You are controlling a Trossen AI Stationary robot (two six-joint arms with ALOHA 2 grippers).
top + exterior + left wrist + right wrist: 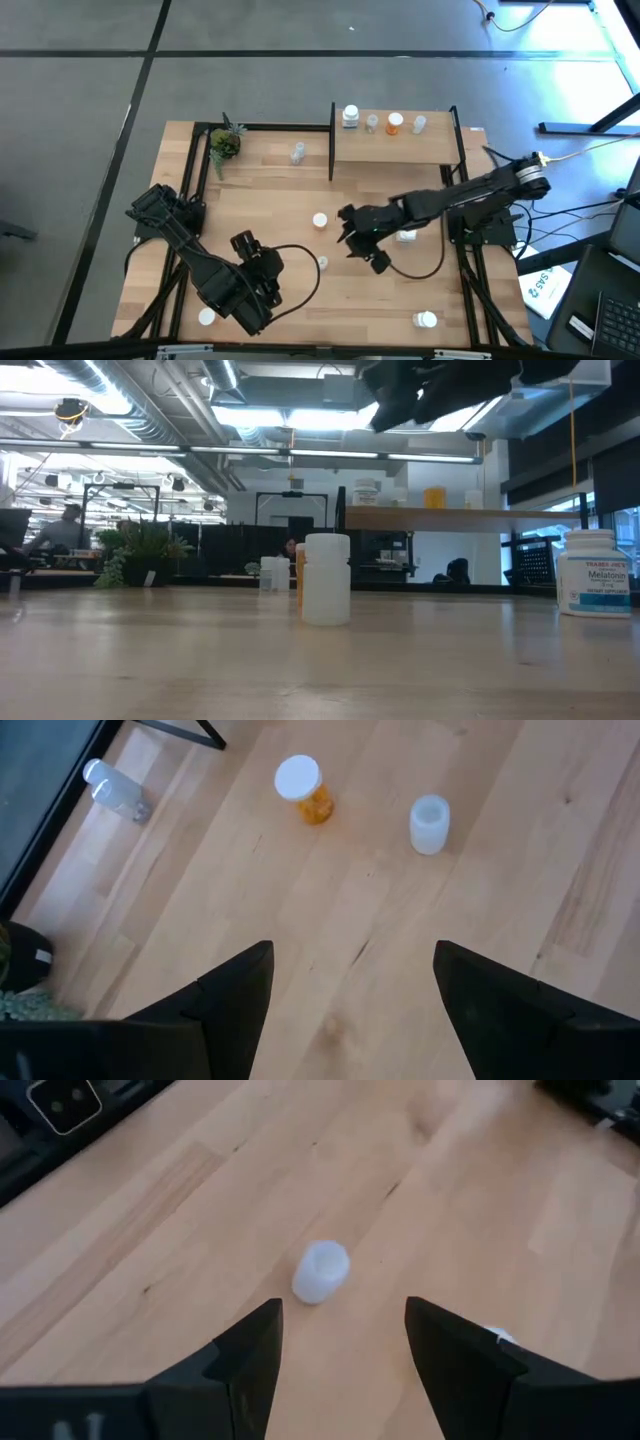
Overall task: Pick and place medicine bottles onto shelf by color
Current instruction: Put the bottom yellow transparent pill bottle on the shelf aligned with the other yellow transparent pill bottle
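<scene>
Both sets of fingers stand spread apart with nothing between them. Furthest left, the left gripper [245,243] hangs over the near-left part of the wooden table [290,300], its fingers [230,1010] wide and empty above bare wood. Just beyond it, its wrist view shows three bottles: a clear bottle [115,792] lying near the black frame, an orange bottle with a white cap [303,792], and an opaque white bottle [429,824].

From above, six bottles are on the tabletop: a white one near the front left corner [206,317], the clear one [298,153] at the back near a small potted plant [224,144], the white-capped orange one [320,220] in the middle, the small white one [323,263] just nearer the front, a white labelled one partly hidden under the right arm [407,236], and one at the front right [426,320].

Right of centre, the right gripper [347,231] hovers above mid-table, its fingers [250,1355] moderately parted and empty, a white bottle [321,1272] on the wood just ahead of them.

On the shelf [395,150] at the back right stand four bottles in a row: a white labelled one [350,117], a clear one [372,123], an orange one [395,123] and another clear one [419,124].
</scene>
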